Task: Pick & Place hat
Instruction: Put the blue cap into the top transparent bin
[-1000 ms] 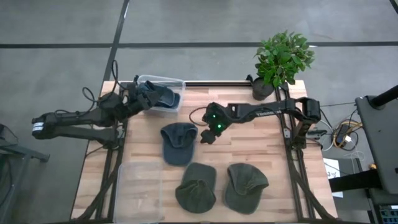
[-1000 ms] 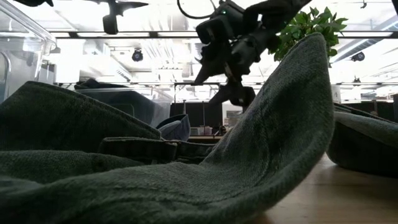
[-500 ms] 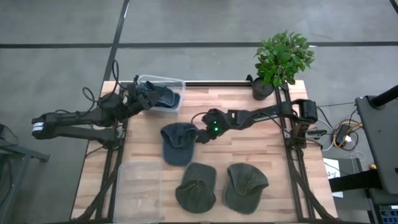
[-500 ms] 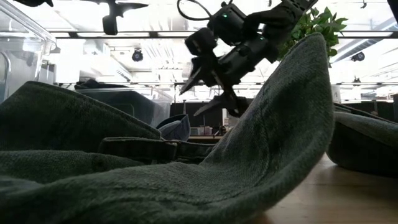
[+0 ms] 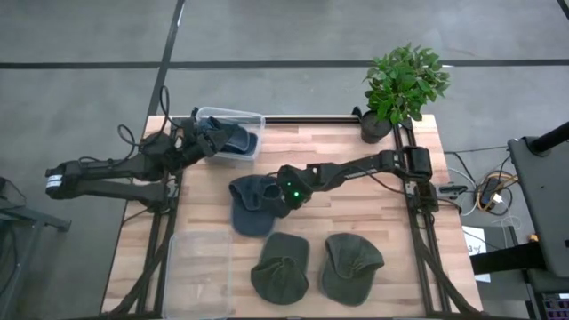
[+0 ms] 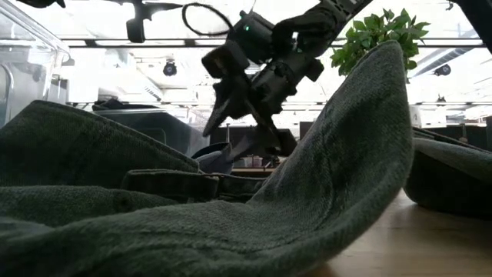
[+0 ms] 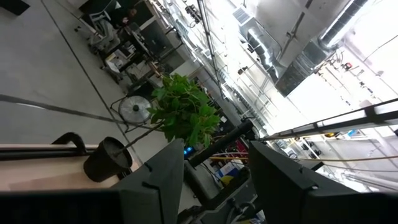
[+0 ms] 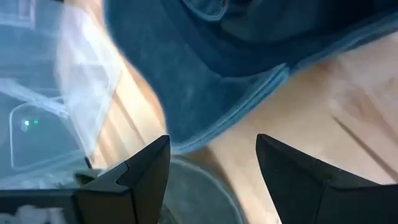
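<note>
A blue-grey cap (image 5: 249, 213) lies flat on the wooden table's middle, its brim toward the near edge. My right gripper (image 5: 276, 203) is open, just above the cap's right side. In the right wrist view the cap's brim (image 8: 199, 93) lies ahead of the gripper (image 8: 214, 168), between its two spread fingers. In the low view the right gripper (image 6: 231, 131) points down with spread fingers. My left gripper (image 5: 203, 135) is open by the clear bin (image 5: 253, 120) at the far left, where a dark blue hat (image 5: 233, 140) lies.
Two green hats (image 5: 280, 267) (image 5: 351, 264) lie near the table's near edge; one fills the low view (image 6: 330, 169). A clear container (image 5: 200, 267) sits at the near left. A potted plant (image 5: 400, 84) stands at the far right corner.
My right gripper has gone toward the table's left edge and down, from beside the blue-grey cap to just over its right side, staying open. The cap and my left arm have kept still.
</note>
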